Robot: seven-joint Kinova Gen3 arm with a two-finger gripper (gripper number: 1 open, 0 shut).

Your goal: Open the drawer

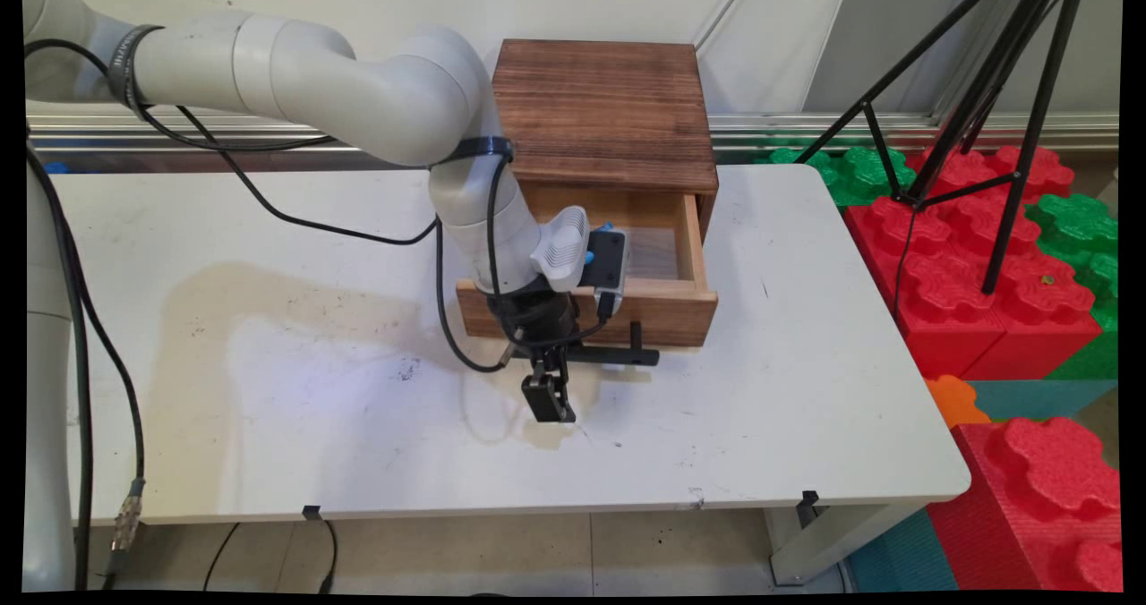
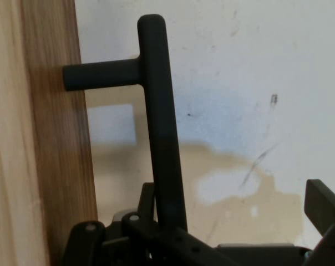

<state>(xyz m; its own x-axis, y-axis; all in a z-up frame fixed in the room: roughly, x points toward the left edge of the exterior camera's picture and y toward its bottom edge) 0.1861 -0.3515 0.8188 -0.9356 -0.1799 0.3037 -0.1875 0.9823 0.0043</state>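
A dark wooden box [image 1: 604, 108] stands at the back of the white table [image 1: 269, 426], its light wooden drawer [image 1: 662, 305] pulled out. A black T-shaped handle [image 1: 627, 354] sticks out of the drawer front. My gripper [image 1: 548, 399] points down at the table just in front of the drawer, at the handle's left end. In the hand view the handle bar [image 2: 162, 127] runs from the top down to the linkage, beside the drawer front [image 2: 56, 166]. The gripper [image 2: 237, 208] is open; the bar lies close to one finger, and the other finger [image 2: 324, 202] stands well apart.
A brownish shadow [image 1: 269, 292] spreads over the table under the arm. Black cables [image 1: 448, 319] hang from the arm near the drawer. Right of the table stand a black tripod [image 1: 976, 122] and red and green foam blocks [image 1: 1003, 301].
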